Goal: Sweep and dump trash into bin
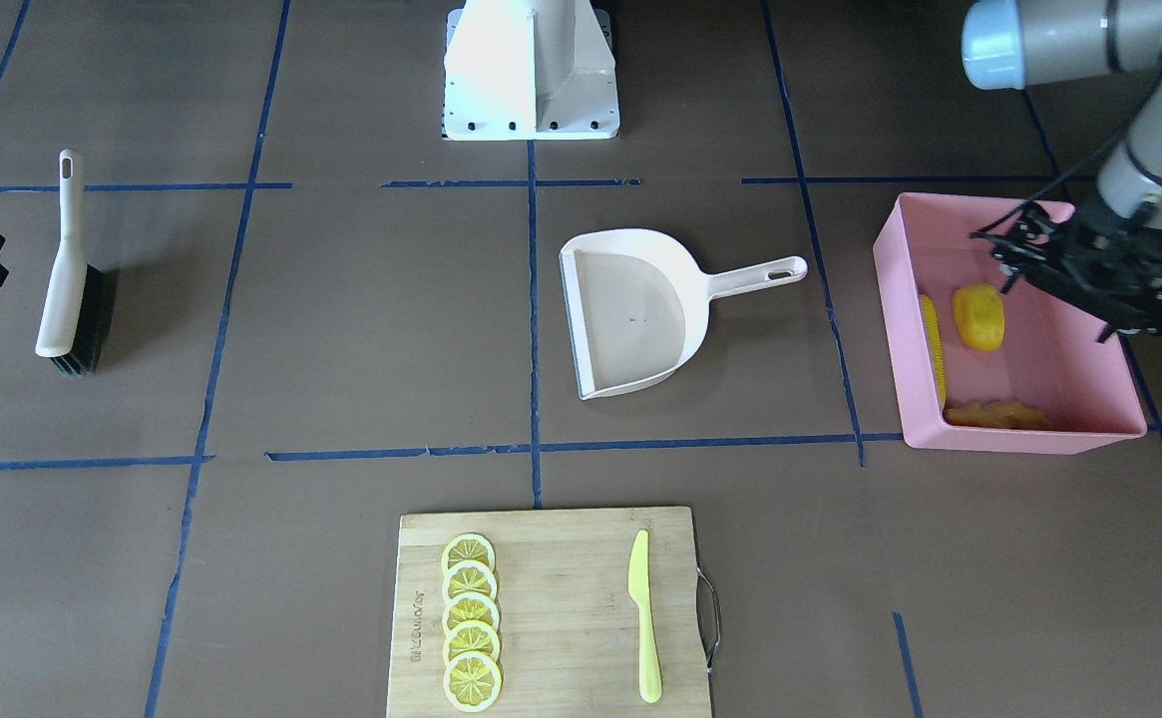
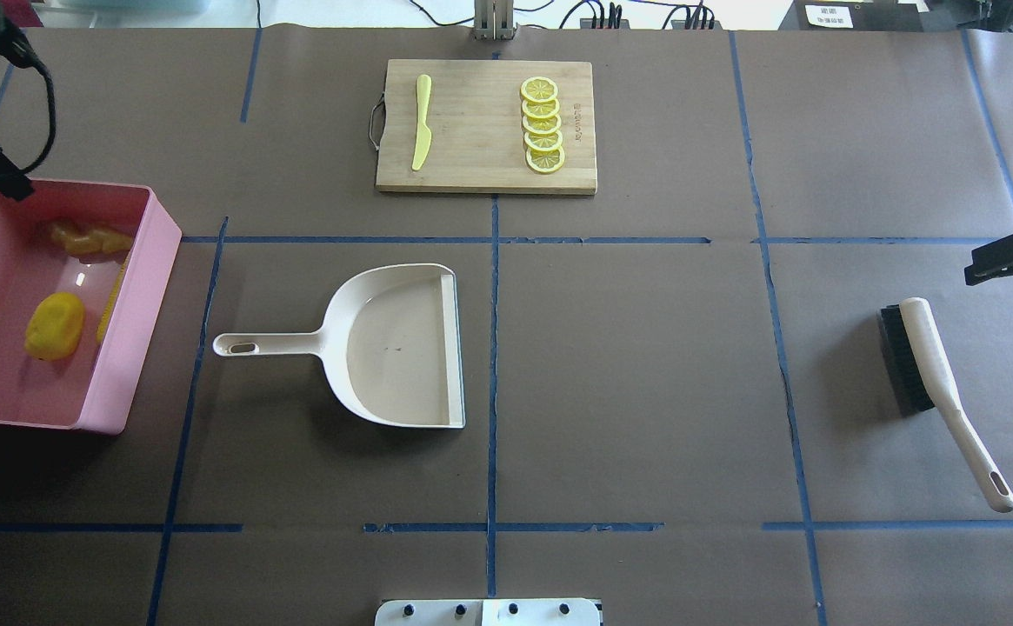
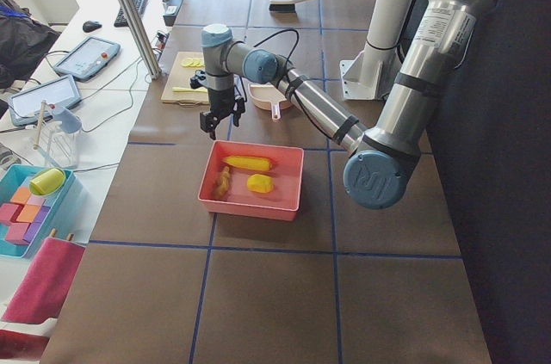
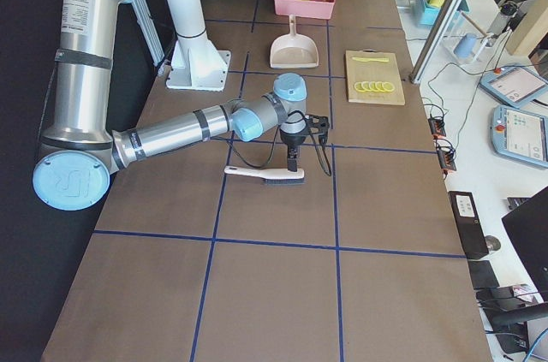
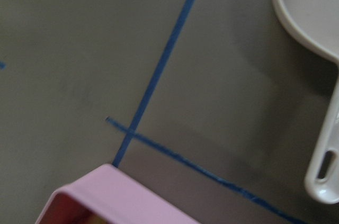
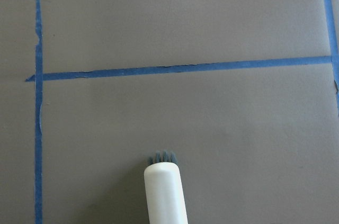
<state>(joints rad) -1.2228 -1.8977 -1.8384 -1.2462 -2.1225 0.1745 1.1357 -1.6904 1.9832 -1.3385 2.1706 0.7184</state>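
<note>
The pink bin [image 1: 1019, 439] stands at the table's end on my left, and it also shows in the overhead view [image 2: 136, 322]. Inside it lie the corn cob [image 1: 932, 339] along one wall, the potato-like lump [image 1: 977, 317] and the ginger root [image 1: 997, 414]. My left gripper [image 1: 1054, 309] hangs open and empty above the bin's back corner. The beige dustpan [image 1: 630, 309] lies empty mid-table. The brush [image 2: 932, 365] lies on the table at my right. My right gripper [image 2: 976, 269] hovers just beyond it, empty and apparently open, partly cut off by the view's edge.
A wooden cutting board [image 2: 484, 126] at the far side carries several lemon slices [image 2: 543, 124] and a yellow-green plastic knife [image 2: 422, 122]. Blue tape lines cross the brown table cover. The robot's white base [image 1: 531, 70] is at the near edge.
</note>
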